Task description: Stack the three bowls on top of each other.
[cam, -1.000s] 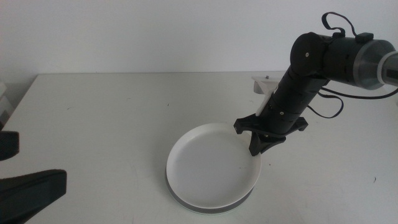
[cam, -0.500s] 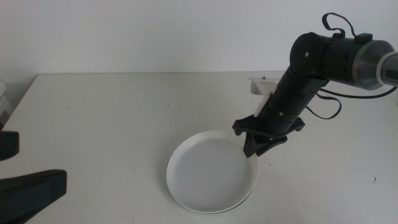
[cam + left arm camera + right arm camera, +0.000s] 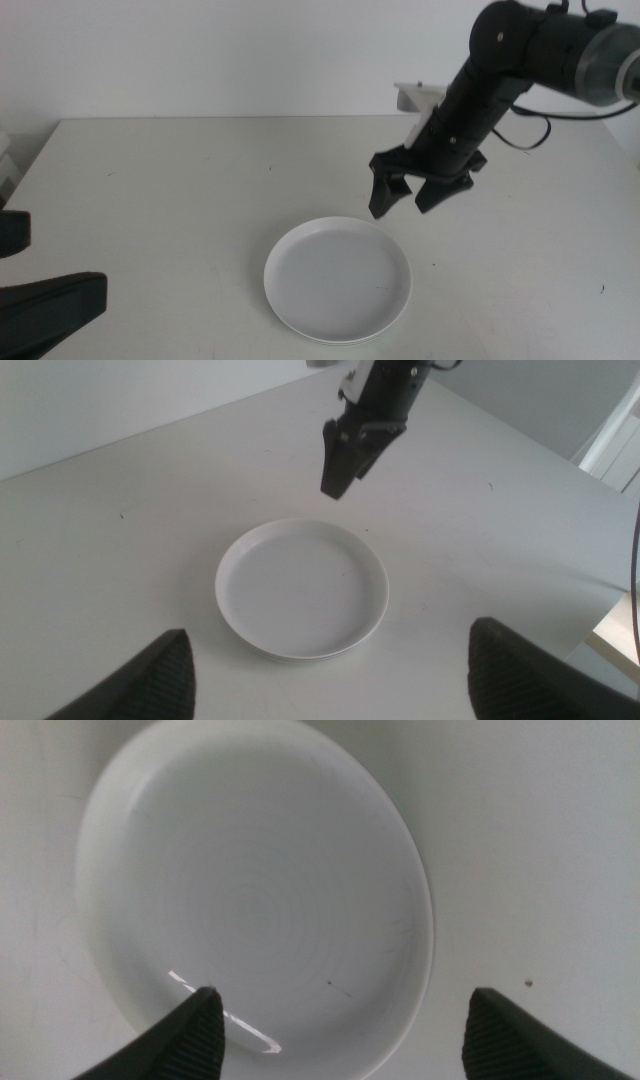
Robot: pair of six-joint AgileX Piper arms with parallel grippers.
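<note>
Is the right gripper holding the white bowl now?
No, the right gripper hangs open above the white bowl, touching nothing.

white bowl (image 3: 302,587) (topmost), right gripper (image 3: 345,455) above

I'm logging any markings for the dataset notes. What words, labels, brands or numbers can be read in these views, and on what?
None: no readable text in any view.
White bowl: plain, no mark.
Right gripper and left gripper: dark, no label visible.
Table: bare white, only small specks.

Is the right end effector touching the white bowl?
Apart. In the middle view the right end effector, open, hangs clear above the white bowl, with bare table between them.
</note>
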